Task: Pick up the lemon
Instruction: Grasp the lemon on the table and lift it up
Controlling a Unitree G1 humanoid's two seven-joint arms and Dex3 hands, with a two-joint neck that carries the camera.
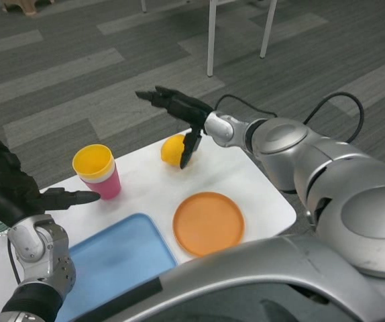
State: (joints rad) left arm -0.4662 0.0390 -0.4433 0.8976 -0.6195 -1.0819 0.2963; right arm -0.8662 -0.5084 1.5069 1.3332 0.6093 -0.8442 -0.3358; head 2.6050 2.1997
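Grey carpet (78, 74) in broad light and dark bands covers the floor beyond the table, and a few white furniture legs (211, 37) stand on it at the far side; nearer, the white table (259, 194) runs across the scene with its far right corner rounded off; the lemon (172, 150) sits close to the table's far edge, a little left of that corner, small and bright yellow; the right hand (182, 117) reaches in from the right on its silver forearm and hangs just above and beside the lemon, its fingers spread, the upper ones stretched out to the left over the fruit and one dropping down along the lemon's right side; whether that lower finger touches the peel I cannot tell, but the hand is not closed around the fruit; left of the lemon, well apart from it, stands a pink cup (97, 172) with a yellow rim and inside, upright; nearer, an orange plate (208, 223) lies flat on the table, and just to its left a light blue tray (115, 265) rests at the near edge; the left hand (8, 188) is at the far left, over the table's left end, fingers spread wide and holding nothing, one finger pointing right toward the cup's base.
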